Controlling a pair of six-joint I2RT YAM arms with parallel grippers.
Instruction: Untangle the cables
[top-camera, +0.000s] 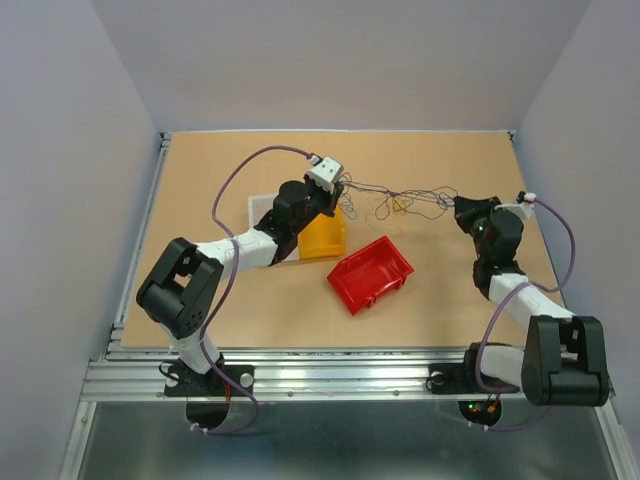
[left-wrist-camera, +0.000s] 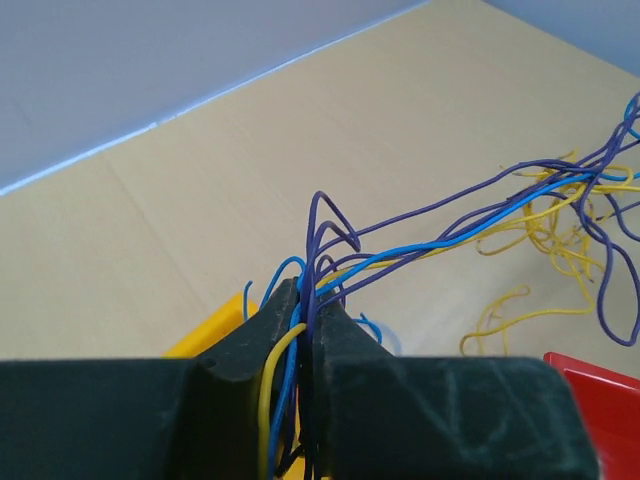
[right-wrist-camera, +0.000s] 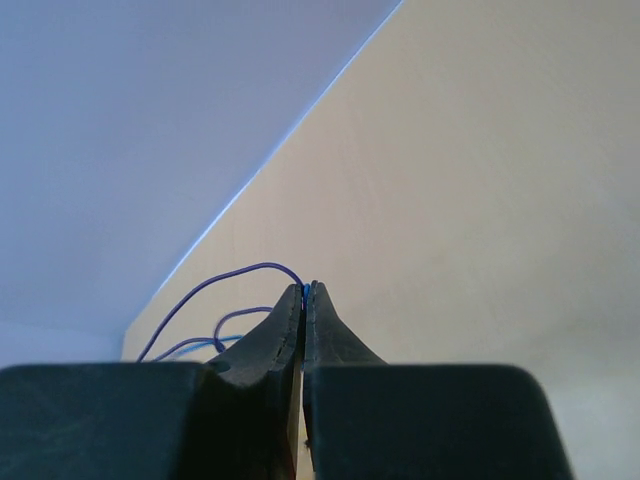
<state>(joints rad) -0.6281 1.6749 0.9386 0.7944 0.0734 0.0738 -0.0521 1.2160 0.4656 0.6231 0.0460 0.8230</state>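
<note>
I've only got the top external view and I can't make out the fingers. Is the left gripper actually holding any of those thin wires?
Observer: Yes. The left wrist view shows the left gripper shut on a bundle of thin flexible cables, with blue, yellow and purple strands running between its fingers.
Operator: And the right one?
Observer: The right gripper is shut, pinching thin purple and blue strands at its very tips.
Operator: Any slack near the left fingers?
Observer: Some. Short purple loops bulge just above the fingertips, while the other strands run fairly straight toward the tangle.
</note>
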